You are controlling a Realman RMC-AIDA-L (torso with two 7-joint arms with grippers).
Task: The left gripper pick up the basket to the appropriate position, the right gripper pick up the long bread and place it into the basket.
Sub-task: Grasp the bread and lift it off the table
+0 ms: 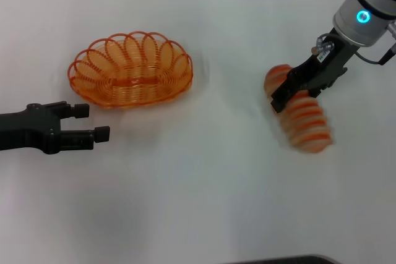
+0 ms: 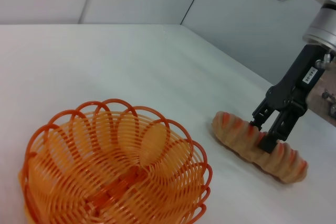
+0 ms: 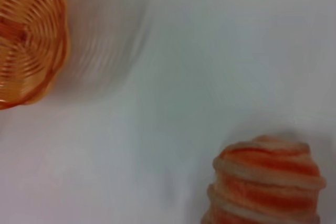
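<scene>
Toward the table's right edge, the right end effector (image 1: 296,91) straddles the long bread (image 1: 299,117), jaws around its middle. Squeeze centrally, lift level. Left end effector (image 1: 79,122) waits wide open beside the empty basket (image 1: 131,70).

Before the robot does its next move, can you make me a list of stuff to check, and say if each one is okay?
1. Oval orange wire basket empty and upright: ok.
2. Left gripper holding the basket: not ok, it waits beside it, fingers open.
3. Right gripper fingers straddling the long tan bread with orange-red stripes: ok.
4. Grip on the bread firm: cannot tell.
5. White table between bread and basket free of obstacles: ok.
</scene>
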